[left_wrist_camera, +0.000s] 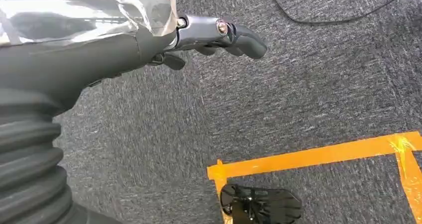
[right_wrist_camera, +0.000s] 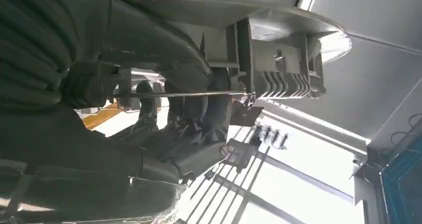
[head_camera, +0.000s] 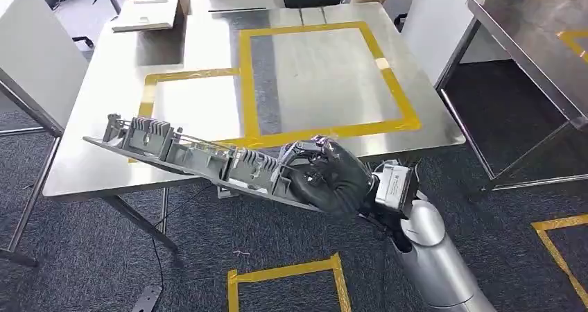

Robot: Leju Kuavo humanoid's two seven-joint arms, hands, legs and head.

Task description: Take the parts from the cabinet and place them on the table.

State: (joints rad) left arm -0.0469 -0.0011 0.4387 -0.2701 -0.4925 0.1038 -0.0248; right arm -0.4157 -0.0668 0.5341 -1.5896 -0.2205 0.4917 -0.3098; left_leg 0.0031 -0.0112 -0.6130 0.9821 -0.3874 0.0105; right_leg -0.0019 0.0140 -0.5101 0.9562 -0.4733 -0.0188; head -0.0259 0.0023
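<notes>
Grey moulded part: long, narrow plastic trim piece (head_camera: pixel 187 156) with ribbed clip blocks and ridged fins along its upper side; it slopes down from its far end to the held end, over the near edge of the surface and not resting on it.
Right robot hand: dark and glossy (head_camera: pixel 331 175), fingers wrapped round the near end of the part, grasping it; behind it a silver forearm with a ribbed grey cover.
Right wrist view: the part's finned block (right_wrist_camera: pixel 283 74) and curved rim show sharply; the fingers (right_wrist_camera: pixel 199 112) lie in deep shadow and are hard to separate.
Left robot hand: grey, smooth shell (left_wrist_camera: pixel 149 40), fingers loosely bent over the carpet with nothing in them; most fingers are hidden behind the palm.
Surface: brushed stainless steel (head_camera: pixel 208 48), dull reflections, marked with yellow tape rectangles (head_camera: pixel 326 76).
Cardboard box: open, brown (head_camera: pixel 156 0), at the far corner, cut off by the frame.
Floor: dark grey carpet (head_camera: pixel 104 270), flecked, with yellow tape outlines.
</notes>
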